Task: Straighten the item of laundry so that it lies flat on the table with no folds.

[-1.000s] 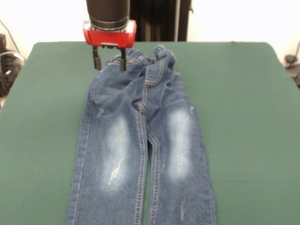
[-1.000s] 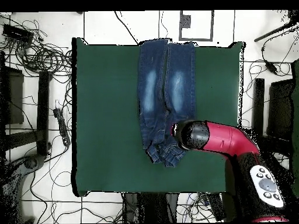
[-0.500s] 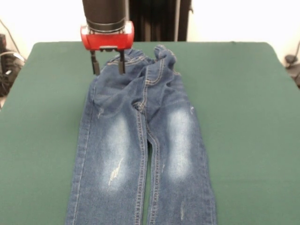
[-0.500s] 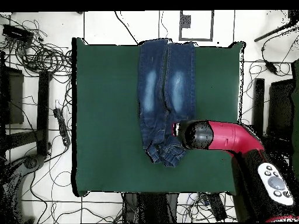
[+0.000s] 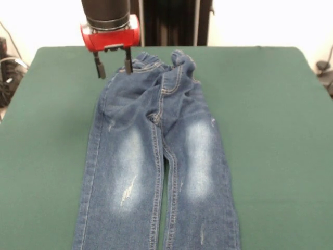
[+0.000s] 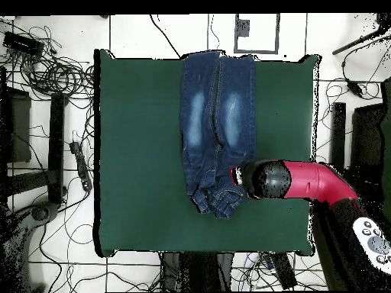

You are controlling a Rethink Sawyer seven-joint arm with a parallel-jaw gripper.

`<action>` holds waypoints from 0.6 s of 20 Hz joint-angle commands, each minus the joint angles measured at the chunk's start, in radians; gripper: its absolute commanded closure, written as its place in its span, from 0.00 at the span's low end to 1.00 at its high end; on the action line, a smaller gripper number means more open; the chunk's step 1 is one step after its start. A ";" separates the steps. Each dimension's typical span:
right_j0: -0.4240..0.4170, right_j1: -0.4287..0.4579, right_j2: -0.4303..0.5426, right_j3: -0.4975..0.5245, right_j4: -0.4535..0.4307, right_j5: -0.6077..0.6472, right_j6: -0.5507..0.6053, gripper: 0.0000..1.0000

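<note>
Pincer (image 5: pixel 111 64), spread and empty, hanging from the red-and-black arm (image 6: pixel 302 181) beside the waistband corner of the jeans (image 5: pixel 158 156); one finger stands over bare cloth of the tabletop (image 5: pixel 270 120), the other at the denim's edge. The jeans lie lengthwise near the tabletop's middle, legs side by side and largely smooth, running past the tabletop edge farthest from the robot. The waistband, at the end nearest the robot, is the only untidy part: it is bunched and partly turned over, most clearly on the side away from the pincer.

The step in hand appears to be taking hold of the waistband corner. It would likely go best with a shallow pinch of the rumpled layer alone, then a gentle pull away from the legs. A deep bite risks catching both layers and dragging the smooth legs out of line.
</note>
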 commanded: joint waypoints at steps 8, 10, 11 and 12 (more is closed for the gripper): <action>0.102 -0.029 0.039 0.067 0.010 0.087 0.014 0.00; 0.121 -0.030 0.024 0.054 0.026 0.100 0.051 0.00; 0.130 -0.032 0.011 0.048 0.033 0.104 0.073 0.00; 0.144 -0.030 -0.005 0.036 0.040 0.109 0.102 0.00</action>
